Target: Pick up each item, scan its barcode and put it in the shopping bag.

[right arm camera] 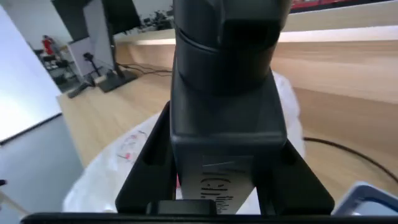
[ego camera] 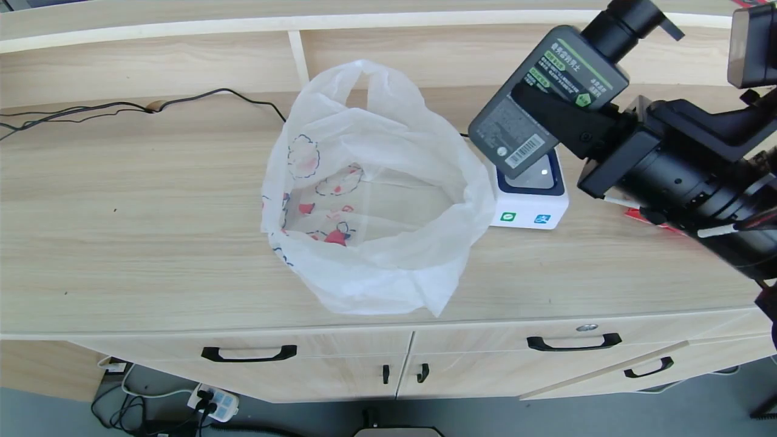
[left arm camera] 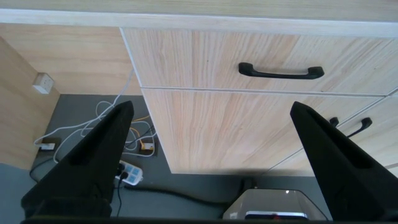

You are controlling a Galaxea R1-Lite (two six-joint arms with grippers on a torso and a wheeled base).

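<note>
Grey bottle [ego camera: 567, 67] held over one scanner [ego camera: 531, 203]

One bottle is clasped by the fingers of the right gripper [ego camera: 564, 121] and held tilted above the white scanner. One white shopping bag [ego camera: 340, 133] is stood on the wood worktop [ego camera: 121, 230], mouth open, touching the scanner. Wide worktop is seen left of the bag. The left gripper [left arm camera: 211, 112] is held below the front edge, fingers spread apart.

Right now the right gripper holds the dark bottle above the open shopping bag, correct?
No. In the head view the right gripper holds the dark bottle above the white scanner, beside the open shopping bag.
</note>
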